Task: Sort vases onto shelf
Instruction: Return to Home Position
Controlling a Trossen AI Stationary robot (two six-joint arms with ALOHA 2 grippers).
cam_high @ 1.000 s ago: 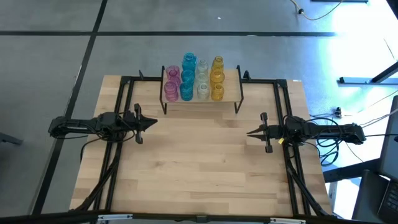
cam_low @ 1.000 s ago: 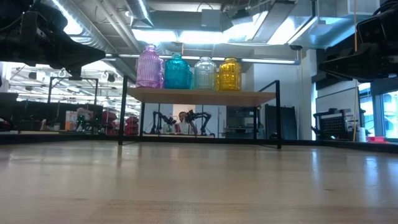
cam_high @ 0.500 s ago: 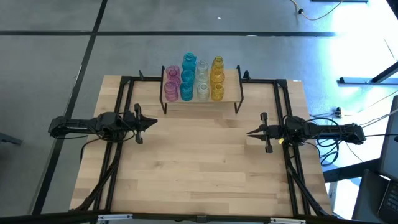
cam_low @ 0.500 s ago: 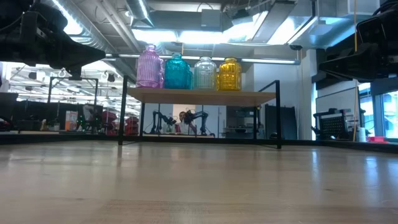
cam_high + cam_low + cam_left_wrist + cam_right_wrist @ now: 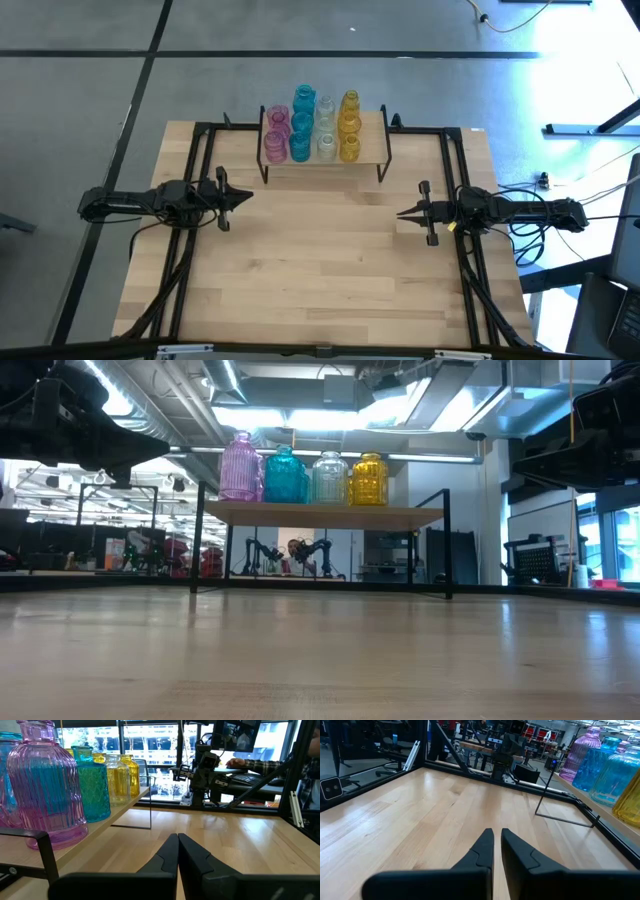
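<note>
The shelf (image 5: 374, 140) stands at the table's far middle on thin black legs. Several vases rest on its board in four rows: pink (image 5: 276, 135), teal (image 5: 302, 125), clear (image 5: 326, 130) and yellow (image 5: 349, 125). The low view shows the front ones side by side: pink (image 5: 240, 468), teal (image 5: 286, 475), clear (image 5: 329, 477), yellow (image 5: 369, 479). My left gripper (image 5: 250, 197) (image 5: 177, 840) hovers shut at the table's left, pointing level toward the right. My right gripper (image 5: 400, 213) (image 5: 497, 835) hovers shut at the table's right, pointing left. Neither holds anything.
A black metal frame (image 5: 205, 150) runs along the table's left, right and far sides, beside the shelf legs. The wooden tabletop (image 5: 320, 260) stretches between the two arms. Cables (image 5: 530, 235) lie off the right edge. A person's sleeve (image 5: 260, 764) shows beyond the table.
</note>
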